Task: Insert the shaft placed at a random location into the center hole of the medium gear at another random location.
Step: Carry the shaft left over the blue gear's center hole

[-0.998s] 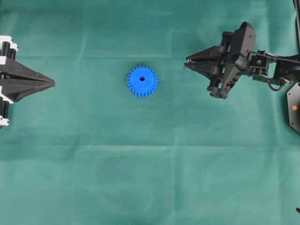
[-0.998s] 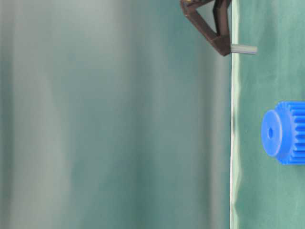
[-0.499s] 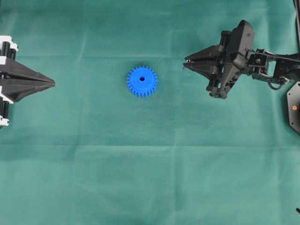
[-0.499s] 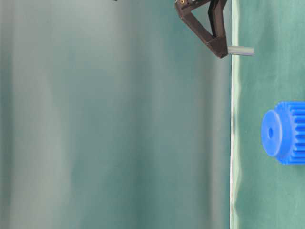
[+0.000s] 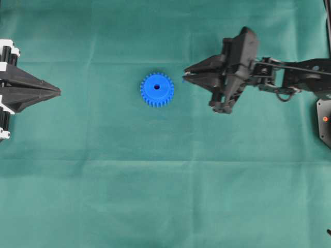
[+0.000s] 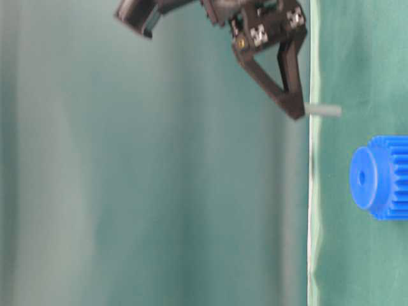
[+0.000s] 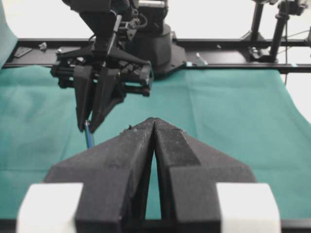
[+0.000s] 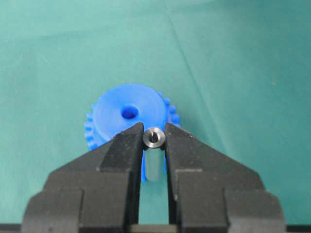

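The blue medium gear (image 5: 156, 89) lies flat on the green cloth, its center hole (image 5: 156, 86) facing up; it also shows in the table-level view (image 6: 379, 178) and the right wrist view (image 8: 127, 116). My right gripper (image 5: 186, 76) is shut on the silvery shaft (image 8: 154, 138), held upright above the cloth, just right of the gear. The shaft sticks out below the fingertips in the table-level view (image 6: 323, 110) and shows in the left wrist view (image 7: 89, 136). My left gripper (image 5: 58, 92) is shut and empty at the far left, well away from the gear.
The green cloth (image 5: 165, 186) covers the whole table. A black device with a red light (image 5: 324, 119) sits at the right edge. A black frame rail (image 7: 233, 43) runs behind the right arm's base.
My right gripper has moved left toward the gear with the shaft in it. The left arm and the gear have not moved.
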Robot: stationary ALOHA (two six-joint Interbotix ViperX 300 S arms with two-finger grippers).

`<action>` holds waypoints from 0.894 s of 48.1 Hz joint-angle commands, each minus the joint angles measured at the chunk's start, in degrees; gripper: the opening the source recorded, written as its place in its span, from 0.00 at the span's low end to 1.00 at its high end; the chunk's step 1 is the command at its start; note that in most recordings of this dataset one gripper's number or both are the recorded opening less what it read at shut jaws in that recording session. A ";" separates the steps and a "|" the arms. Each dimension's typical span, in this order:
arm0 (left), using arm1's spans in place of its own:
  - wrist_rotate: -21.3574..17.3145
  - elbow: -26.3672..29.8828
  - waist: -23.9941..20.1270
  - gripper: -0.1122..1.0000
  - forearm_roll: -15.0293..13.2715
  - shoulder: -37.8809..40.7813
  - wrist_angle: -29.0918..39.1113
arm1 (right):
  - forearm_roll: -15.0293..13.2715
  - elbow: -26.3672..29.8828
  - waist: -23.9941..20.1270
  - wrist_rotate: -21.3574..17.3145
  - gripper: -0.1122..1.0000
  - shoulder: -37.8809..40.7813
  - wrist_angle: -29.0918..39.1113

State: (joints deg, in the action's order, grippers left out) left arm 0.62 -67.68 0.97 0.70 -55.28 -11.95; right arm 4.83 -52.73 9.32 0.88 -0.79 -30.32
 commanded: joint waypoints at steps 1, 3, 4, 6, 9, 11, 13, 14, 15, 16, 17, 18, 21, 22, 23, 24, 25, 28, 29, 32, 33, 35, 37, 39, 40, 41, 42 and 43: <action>0.00 1.49 0.18 0.10 0.09 0.26 -0.26 | -0.09 4.13 -0.44 0.18 0.22 0.88 1.14; 0.09 1.41 0.18 0.10 0.09 0.26 -0.26 | -0.09 5.19 -0.70 0.18 0.22 1.58 1.58; 0.09 1.49 0.18 0.10 0.09 0.26 -0.26 | -0.09 5.71 -0.79 0.18 0.22 1.85 1.85; 0.09 1.49 0.09 0.10 0.09 0.26 -0.26 | -0.09 6.77 -0.88 0.26 0.22 2.46 2.11; 0.09 1.49 0.18 0.10 0.09 0.26 -0.26 | -0.09 8.26 -1.14 0.26 0.22 3.34 2.46; 0.09 1.49 0.18 0.10 0.09 0.26 -0.26 | -0.18 9.05 -1.23 0.26 0.22 3.96 2.72; 0.00 1.41 0.09 0.10 0.09 0.26 -0.26 | -0.09 9.93 -1.32 0.35 0.22 4.48 2.99; 0.09 1.41 0.18 0.10 0.09 0.26 -0.26 | -0.09 10.28 -1.32 0.35 0.22 4.75 3.08; 0.00 1.41 0.18 0.10 0.09 0.26 -0.26 | -0.09 10.63 -1.41 0.35 0.22 4.92 3.16; 0.09 1.49 0.18 0.10 0.09 0.26 -0.26 | -0.09 10.99 -1.49 0.44 0.22 5.19 3.25; 0.09 1.41 0.18 0.10 0.09 0.26 -0.26 | -0.18 11.34 -1.49 0.44 0.22 5.36 3.34; 0.09 1.49 0.09 0.10 0.09 0.26 -0.35 | -0.09 11.69 -1.49 0.44 0.22 5.63 3.43; 0.09 1.41 0.18 0.10 0.09 0.26 -0.26 | -0.09 12.66 -1.58 0.44 0.22 6.42 3.78; 0.00 1.41 0.18 0.10 0.09 0.26 -0.26 | -0.09 12.83 -1.58 0.44 0.22 6.50 3.87; 0.09 1.41 0.18 0.10 0.09 0.26 -0.26 | -0.18 13.10 -1.58 0.44 0.22 6.68 3.96; 0.09 1.41 0.18 0.10 0.09 0.26 -0.26 | -0.09 13.18 -1.58 0.44 0.22 6.77 4.04; 0.09 1.41 0.18 0.10 0.09 0.26 -0.26 | -0.09 13.36 -1.58 0.44 0.22 6.94 4.22; 0.09 1.41 0.18 0.10 0.09 0.26 -0.26 | -0.09 13.54 -1.58 0.44 0.22 7.12 4.48; 0.09 1.41 0.18 0.10 0.09 0.26 -0.26 | -0.18 13.54 -1.58 0.44 0.22 7.12 4.57; 0.09 1.41 0.18 0.10 0.09 0.26 -0.26 | -0.18 13.54 -1.58 0.44 0.22 7.12 4.57; 0.09 1.41 0.18 0.10 0.09 0.26 -0.26 | -0.09 13.45 -1.58 0.44 0.22 7.12 4.57; 0.09 1.41 0.18 0.10 0.09 0.26 -0.26 | -0.09 13.45 -1.58 0.44 0.22 7.12 4.66; 0.09 1.41 0.18 0.10 0.09 0.26 -0.26 | -0.09 13.36 -1.58 0.44 0.22 7.12 4.57; 0.09 1.41 0.18 0.10 0.09 0.26 -0.26 | -0.18 13.36 -1.58 0.44 0.22 7.12 4.57; 0.09 1.41 0.09 0.10 0.09 0.26 -0.26 | -0.09 13.27 -1.58 0.44 0.22 7.12 4.57; 0.09 1.41 0.18 0.10 0.09 0.26 -0.26 | -0.09 13.27 -1.58 0.44 0.22 7.12 4.66; 0.09 1.41 0.18 0.10 0.09 0.26 -0.26 | -0.09 13.27 -1.58 0.44 0.22 7.12 4.66; 0.09 1.41 0.09 0.10 0.09 0.26 -0.26 | -0.09 13.27 -1.58 0.44 0.22 7.12 4.57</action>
State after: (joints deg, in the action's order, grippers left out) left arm 0.62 -67.68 1.05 0.62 -55.37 -11.95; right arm 4.75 -40.61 7.82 0.88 7.21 -25.58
